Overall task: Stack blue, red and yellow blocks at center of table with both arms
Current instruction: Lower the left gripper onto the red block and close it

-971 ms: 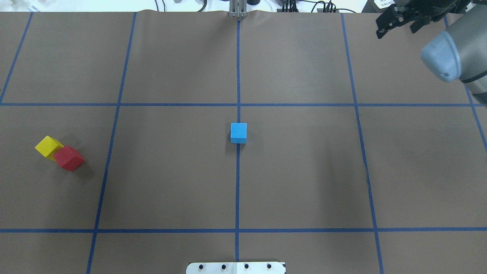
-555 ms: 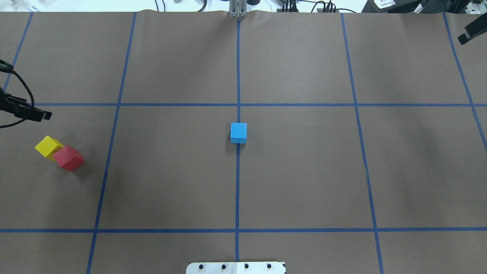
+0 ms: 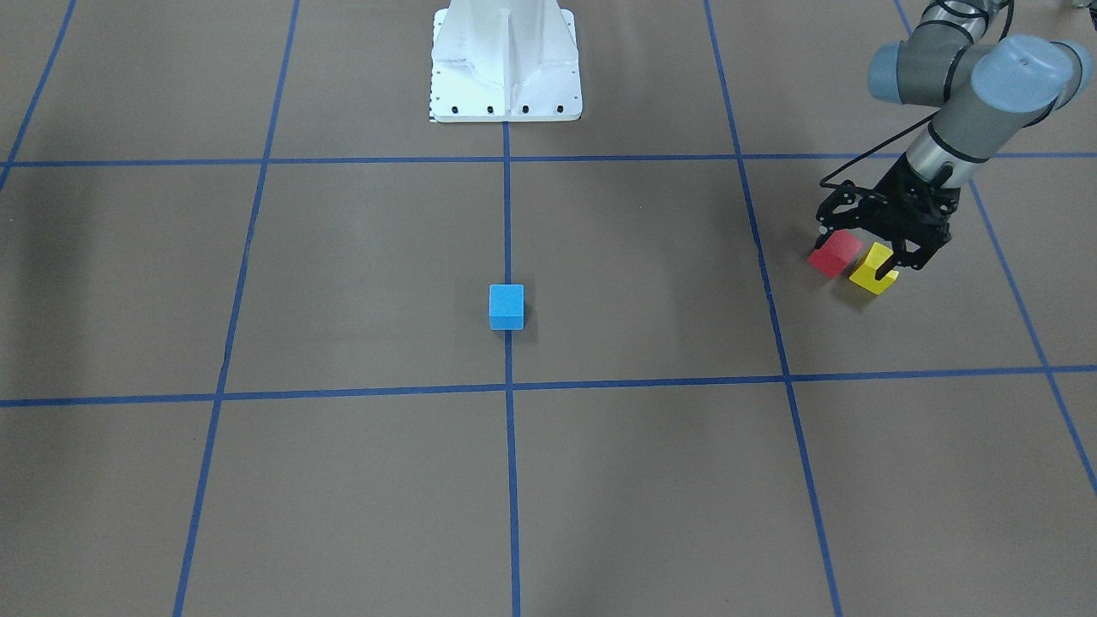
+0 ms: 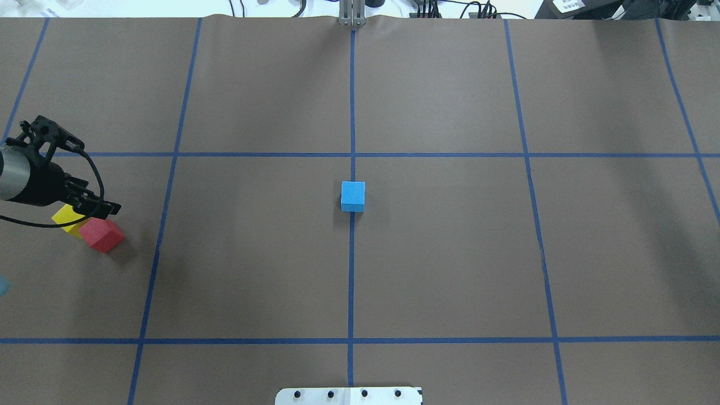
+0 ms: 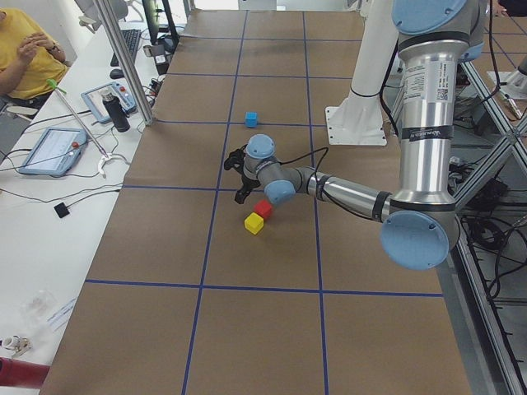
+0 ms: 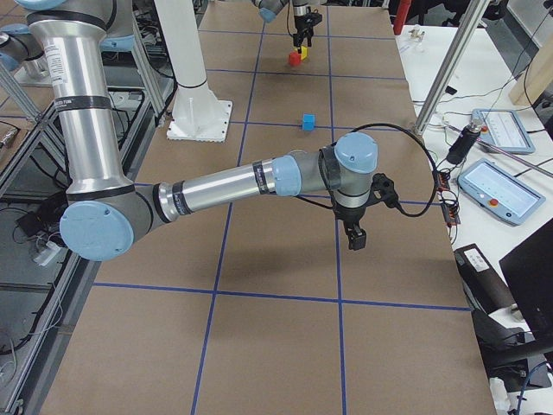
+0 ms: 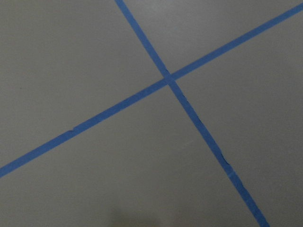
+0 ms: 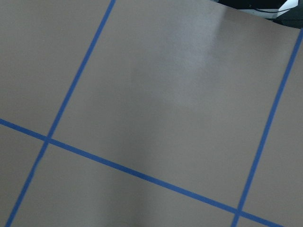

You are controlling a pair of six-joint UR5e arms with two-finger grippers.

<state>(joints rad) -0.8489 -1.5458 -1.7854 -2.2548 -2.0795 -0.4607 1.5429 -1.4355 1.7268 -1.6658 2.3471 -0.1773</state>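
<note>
The blue block [image 4: 352,196] sits on the centre tape line, also in the front view [image 3: 506,306]. The red block [image 4: 102,235] and yellow block [image 4: 66,218] touch each other at the table's left side; in the front view red [image 3: 835,253] is beside yellow [image 3: 872,272]. My left gripper [image 4: 93,207] hangs open just above these two blocks, fingers spread over them [image 3: 867,248], holding nothing. My right gripper [image 6: 356,238] shows only in the exterior right view, above bare table far from the blocks; I cannot tell whether it is open or shut. Both wrist views show only brown table and blue tape, save for some black and white things beyond the table edge in the right one.
The white robot base [image 3: 506,60] stands at the table's near middle edge [image 4: 349,395]. A metal post [image 4: 352,17] stands at the far edge. Tablets [image 5: 49,148] and a seated operator [image 5: 25,49] are on the side bench beyond the table.
My left arm has come in from the left edge and moved down over the yellow and red blocks. My right arm has left the overhead view at top right. The blocks have not moved.
</note>
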